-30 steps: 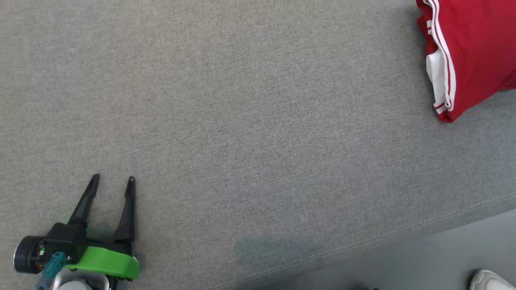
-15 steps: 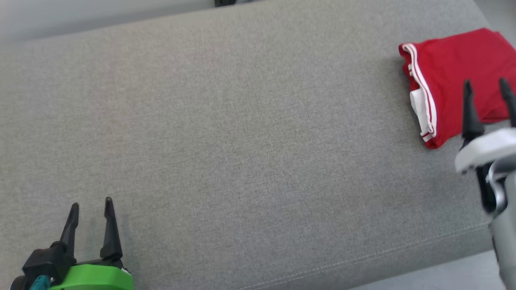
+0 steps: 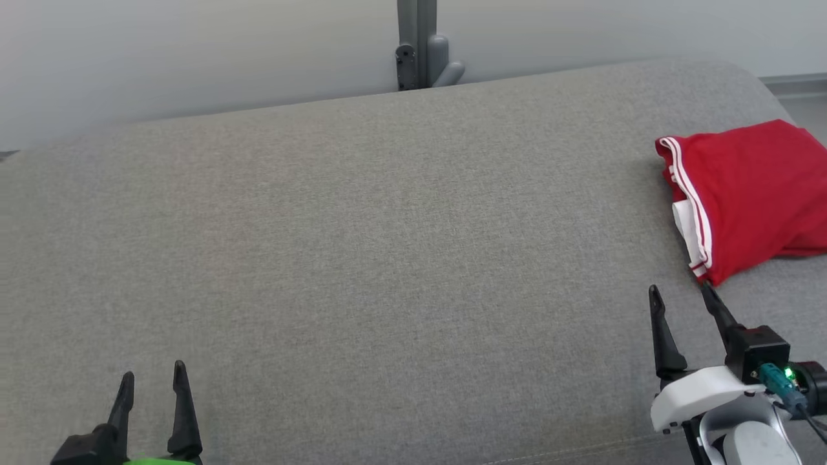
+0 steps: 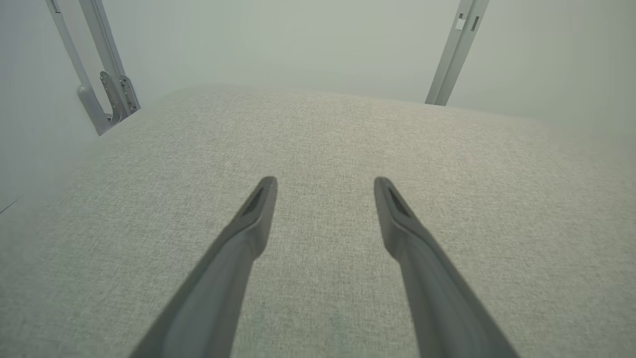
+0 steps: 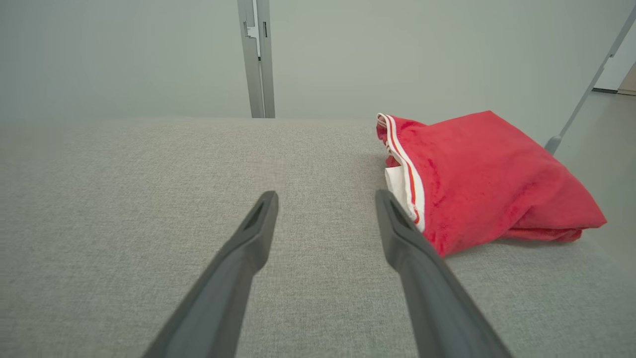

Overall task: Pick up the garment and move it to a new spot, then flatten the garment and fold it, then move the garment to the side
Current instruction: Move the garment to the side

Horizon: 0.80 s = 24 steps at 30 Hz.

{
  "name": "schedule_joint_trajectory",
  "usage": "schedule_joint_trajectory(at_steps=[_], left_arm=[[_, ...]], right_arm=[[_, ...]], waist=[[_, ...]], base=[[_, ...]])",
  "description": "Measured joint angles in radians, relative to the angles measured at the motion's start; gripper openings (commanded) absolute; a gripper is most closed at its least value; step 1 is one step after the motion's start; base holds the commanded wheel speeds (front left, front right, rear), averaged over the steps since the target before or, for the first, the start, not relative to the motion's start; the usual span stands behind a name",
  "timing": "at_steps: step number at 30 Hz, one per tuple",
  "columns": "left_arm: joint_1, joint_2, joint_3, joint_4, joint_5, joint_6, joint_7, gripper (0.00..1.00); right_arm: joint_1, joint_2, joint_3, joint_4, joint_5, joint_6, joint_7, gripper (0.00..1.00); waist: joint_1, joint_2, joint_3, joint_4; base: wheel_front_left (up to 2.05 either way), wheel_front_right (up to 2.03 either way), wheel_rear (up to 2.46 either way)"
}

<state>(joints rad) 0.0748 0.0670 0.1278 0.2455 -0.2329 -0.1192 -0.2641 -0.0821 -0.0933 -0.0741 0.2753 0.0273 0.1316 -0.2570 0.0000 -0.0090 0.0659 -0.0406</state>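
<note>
The red garment lies folded into a thick bundle at the far right of the grey upholstered surface. Its edge, trimmed with 2 white stripes and a white inner layer, is turned toward the middle of the surface. The bundle reaches the surface's rounded right end, with pale floor beyond it.

The right hand sits low at the near right with its 2 dark fingers spread apart and nothing between them. It points toward the garment's near corner, and the outer fingertip is just beside that corner. Whether it touches the cloth cannot be told. In the right wrist view the same finger overlaps the striped edge, while bare fabric shows between the fingers.

The left hand is at the near left, well apart from the garment. It is also open and empty, its fingers over plain grey fabric.

The wide stretch of surface between the 2 hands carries no other object. Behind the surface stands a pale wall, with a grey metal post and its bracket rising at the far edge near the middle. A stitched seam runs along the near edge.
</note>
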Motion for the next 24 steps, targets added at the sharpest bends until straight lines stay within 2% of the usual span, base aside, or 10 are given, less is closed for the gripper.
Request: schedule_joint_trajectory(at_steps=[6, 12, 19, 24], left_arm=[[0.021, -0.008, 0.004, 0.031, 0.007, -0.004, 0.000, 1.00], [0.028, -0.010, -0.021, 0.029, 0.010, -0.009, 0.000, 1.00], [0.029, 0.012, -0.095, 0.026, -0.033, -0.010, 0.000, 1.00], [0.035, 0.028, -0.109, 0.026, -0.057, -0.010, 0.000, 1.00]], right_arm=[[0.042, 0.032, -0.004, -0.012, -0.098, 0.000, -0.005, 1.00], [0.066, 0.042, -0.021, -0.036, -0.109, 0.000, -0.005, 1.00], [0.071, 0.042, -0.044, -0.032, -0.108, 0.000, -0.005, 1.00], [0.080, 0.043, -0.047, -0.027, -0.107, 0.000, -0.005, 1.00]], waist=[[0.0000, 0.0000, -0.030, 0.047], [0.0000, 0.0000, -0.045, 0.077], [0.0000, 0.0000, -0.047, 0.070], [0.0000, 0.0000, -0.054, 0.063]], base=[[0.00, 0.00, 0.00], [0.00, 0.00, 0.00], [0.00, 0.00, 0.00], [0.00, 0.00, 0.00]])
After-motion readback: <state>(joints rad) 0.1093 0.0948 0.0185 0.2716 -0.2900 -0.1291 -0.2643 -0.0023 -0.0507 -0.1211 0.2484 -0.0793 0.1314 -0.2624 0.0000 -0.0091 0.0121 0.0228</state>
